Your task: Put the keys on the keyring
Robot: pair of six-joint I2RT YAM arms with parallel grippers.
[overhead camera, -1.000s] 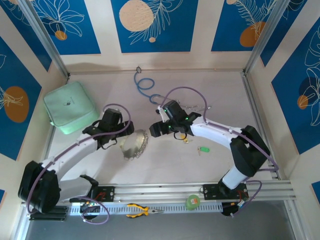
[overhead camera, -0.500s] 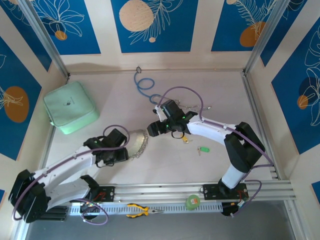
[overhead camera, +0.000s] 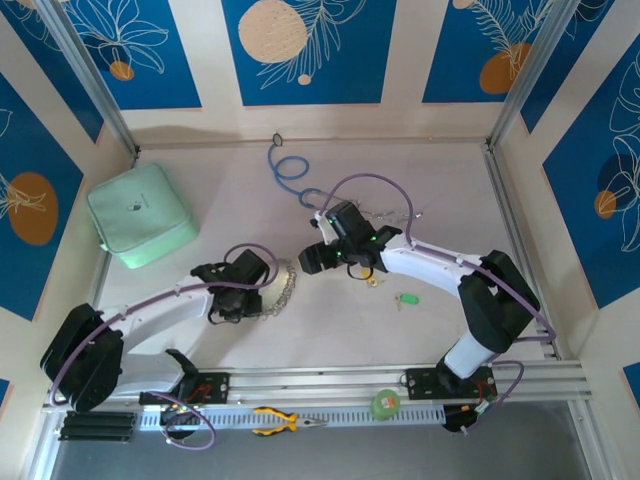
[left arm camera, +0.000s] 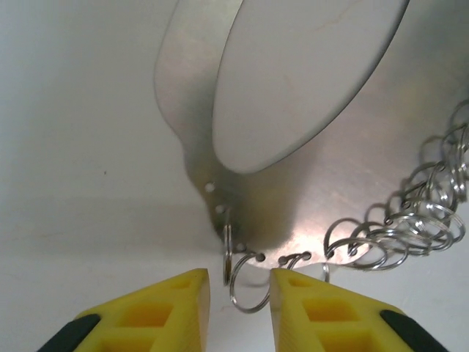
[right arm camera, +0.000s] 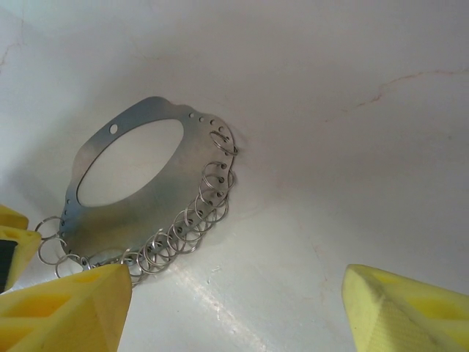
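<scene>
I see my left gripper (left arm camera: pixel 239 304) with jaws narrow around one small ring of the flat silvery oval keyring (left arm camera: pixel 366 169), which lies between the arms; pinched or not, I can't tell. Right gripper (right arm camera: pixel 234 301) gapes wide near it. The small yellow-headed key (overhead camera: pixel 372 281) and green-headed key (overhead camera: pixel 405 298) lie further right.

You see the keyring (left arm camera: pixel 330 198) as a flat plate of brushed metal with a dull satin sheen, its wire rings bright and glossy. The left claw (left arm camera: pixel 239 293) and right claw (right arm camera: pixel 231 293) end in matt yellow plastic. Your counter (right arm camera: pixel 352 88) is white, smooth and faintly glossy, with hairline cracks.
</scene>
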